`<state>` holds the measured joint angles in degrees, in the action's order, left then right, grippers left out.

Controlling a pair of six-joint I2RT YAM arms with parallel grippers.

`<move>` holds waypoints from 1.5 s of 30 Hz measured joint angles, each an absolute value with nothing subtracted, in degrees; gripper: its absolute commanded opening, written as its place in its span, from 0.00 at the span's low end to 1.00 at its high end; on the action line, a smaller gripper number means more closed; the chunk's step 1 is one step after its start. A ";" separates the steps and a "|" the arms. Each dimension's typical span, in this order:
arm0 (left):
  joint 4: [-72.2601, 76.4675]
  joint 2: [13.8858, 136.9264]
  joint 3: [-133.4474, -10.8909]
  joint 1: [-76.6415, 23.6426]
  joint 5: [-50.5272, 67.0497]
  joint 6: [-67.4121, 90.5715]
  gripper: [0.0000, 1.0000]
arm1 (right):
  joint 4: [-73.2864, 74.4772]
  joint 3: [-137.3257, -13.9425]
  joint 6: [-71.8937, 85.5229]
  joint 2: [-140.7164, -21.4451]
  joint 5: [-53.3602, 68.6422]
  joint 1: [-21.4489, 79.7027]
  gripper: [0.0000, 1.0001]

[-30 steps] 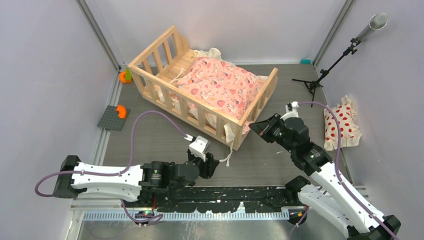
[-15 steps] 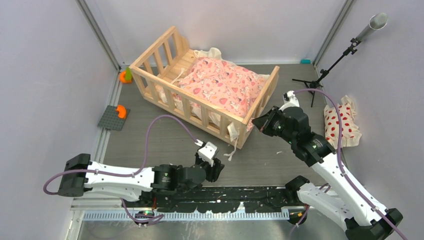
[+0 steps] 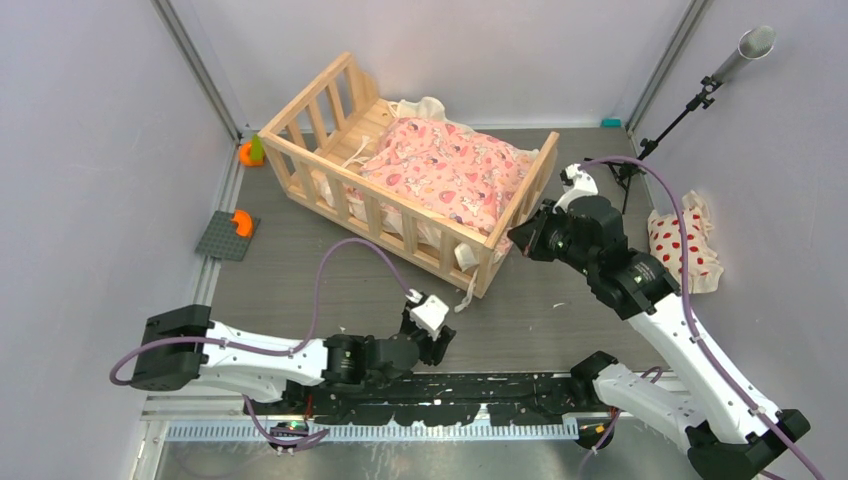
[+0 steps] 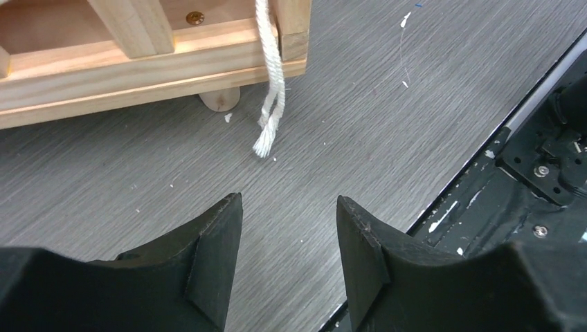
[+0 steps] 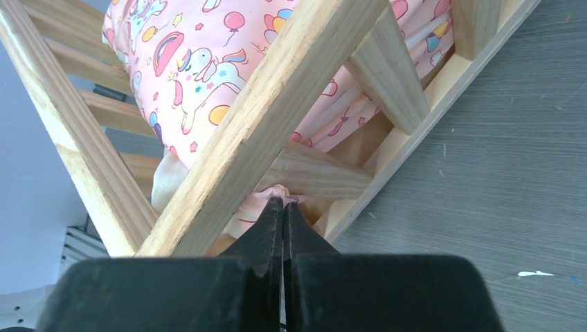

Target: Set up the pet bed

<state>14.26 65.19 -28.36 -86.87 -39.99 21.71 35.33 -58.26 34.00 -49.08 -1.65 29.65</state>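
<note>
The counter (image 3: 300,270) was a dull grey board with a fine wood-grain print, speckled with white flecks. It carried the pet bed (image 3: 400,203) at the middle back, set askew with one corner towards the arms.

The bed was a crib of pale, unvarnished wood with squared rails, flat slats and a plank base. Its open slats meant a claw could reach the bedding through the side.

A pink cushion (image 3: 445,170) printed with cartoon unicorns and balloons lay inside. It looked soft and puffy, filling the right half and bunching against the end rail, so I judged it not yet spread flat.

A small white pillow with red dots (image 3: 685,245) sat well apart on the right, by the wall. It appeared to be waiting its turn.

The right claw (image 5: 282,202) was fully closed, its black tips held just outside the bed's end, near the top rail at the front corner. Whether any fabric was nipped between the tips I could not tell.

The left claw (image 4: 287,200) hovered low over the counter near the bed's front corner, about half open and holding nothing.

Just ahead of it a cream tie (image 4: 270,117), a twisted cotton cord with a frayed end, hung over the bed's edge. Beside the cord, a short round foot (image 4: 220,98) stood under the frame.
</note>
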 measured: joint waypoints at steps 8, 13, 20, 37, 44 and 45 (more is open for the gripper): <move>23.97 71.46 -28.14 -86.00 -39.11 14.74 0.56 | 37.15 -57.30 30.94 -48.69 -7.62 29.69 0.03; 30.04 73.82 -27.92 -84.14 -37.36 12.99 0.58 | 38.02 -53.76 30.33 -47.37 -12.53 29.67 0.18; 34.83 76.07 -27.92 -81.65 -34.85 12.80 0.58 | 41.76 -51.83 30.74 -47.48 -20.99 29.15 0.40; 37.95 78.08 -27.88 -79.85 -31.86 12.16 0.57 | 27.33 -29.41 38.35 -21.91 -1.98 29.08 0.41; 38.17 73.82 -25.69 -79.33 -31.79 11.68 0.57 | 15.79 -18.15 37.08 -16.34 5.02 29.08 0.42; 38.24 73.28 -25.21 -79.20 -31.79 11.66 0.57 | 14.63 -17.93 36.40 -15.97 5.17 29.08 0.42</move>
<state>38.24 73.28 -25.21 -79.20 -31.79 11.66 14.63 -17.93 36.40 -15.97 5.17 29.08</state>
